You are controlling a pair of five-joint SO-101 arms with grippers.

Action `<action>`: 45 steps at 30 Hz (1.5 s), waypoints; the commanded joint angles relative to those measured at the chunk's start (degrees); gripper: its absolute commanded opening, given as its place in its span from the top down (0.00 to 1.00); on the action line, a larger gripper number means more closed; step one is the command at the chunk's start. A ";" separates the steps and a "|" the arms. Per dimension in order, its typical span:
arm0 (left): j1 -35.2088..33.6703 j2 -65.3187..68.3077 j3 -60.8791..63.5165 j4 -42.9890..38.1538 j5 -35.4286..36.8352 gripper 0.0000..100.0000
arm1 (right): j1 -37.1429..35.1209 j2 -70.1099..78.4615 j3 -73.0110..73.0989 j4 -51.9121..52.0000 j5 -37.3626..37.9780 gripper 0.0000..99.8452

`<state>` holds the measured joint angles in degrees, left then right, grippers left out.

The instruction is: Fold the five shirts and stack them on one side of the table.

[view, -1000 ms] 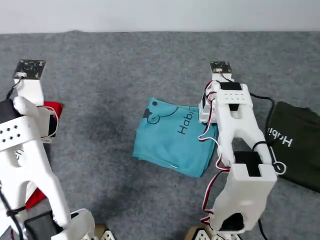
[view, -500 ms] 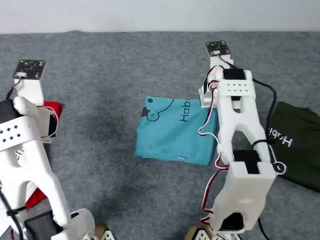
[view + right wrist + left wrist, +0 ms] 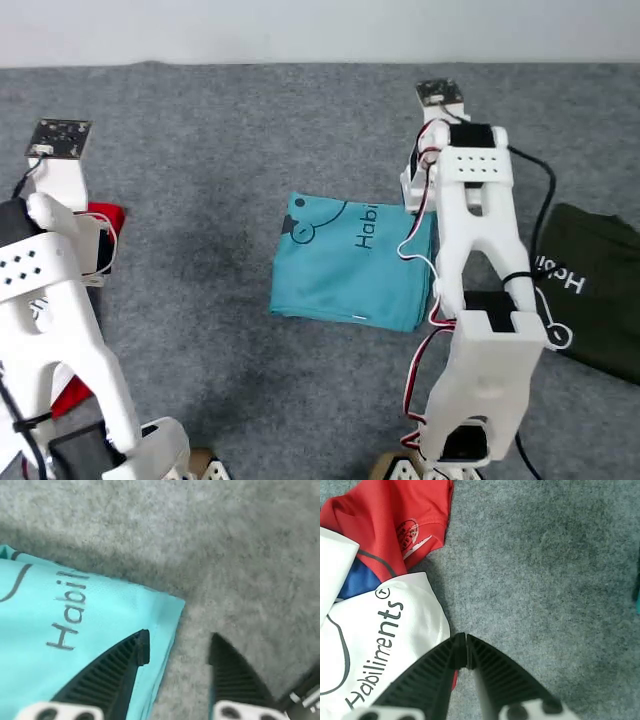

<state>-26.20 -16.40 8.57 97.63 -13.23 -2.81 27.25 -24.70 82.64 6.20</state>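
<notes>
Rotated square since the earlier frame, the folded teal shirt is shown at frame centre, its upper-right corner straddled by the wide-open right gripper, by which the fold could be snagged open.

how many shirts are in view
5: teal shirt mid-table, dark shirt at the right edge, and piled by the left arm a red shirt, white shirt and blue shirt, mostly hidden.
</notes>
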 commanded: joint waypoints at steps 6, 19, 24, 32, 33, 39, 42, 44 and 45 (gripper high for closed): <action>-0.09 -2.02 -0.22 -0.62 -0.62 1.00 | -4.18 -1.19 -4.31 5.93 -5.63 0.76; -0.18 -2.11 -0.22 -0.53 -0.62 1.00 | -6.29 12.79 -4.40 5.58 -11.25 0.76; -0.18 -2.02 -0.22 -0.53 -0.62 1.00 | -6.55 16.66 -4.48 4.53 -10.90 0.77; -0.18 -2.02 -0.22 -0.79 -0.62 1.00 | -6.20 17.89 -4.57 6.29 -7.21 0.98; -0.18 -2.02 -0.22 -0.79 -0.62 1.00 | -6.02 17.80 -5.01 6.73 -6.51 0.99; -0.18 -2.02 -0.22 -0.62 -0.62 1.00 | -4.00 14.37 -7.47 8.48 -2.29 0.99; -0.35 -2.11 -0.22 -0.53 -0.62 1.00 | -1.80 12.53 -9.58 7.87 4.13 0.99; -0.35 -2.20 -0.22 -0.53 -0.62 1.00 | 0.22 12.44 -12.22 6.55 10.46 0.99; -0.35 -2.20 -0.22 -0.53 -0.62 1.00 | 1.19 12.44 -13.45 5.67 14.15 0.99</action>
<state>-26.20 -16.40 8.57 97.63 -13.23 -4.92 44.40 -33.14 90.20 11.74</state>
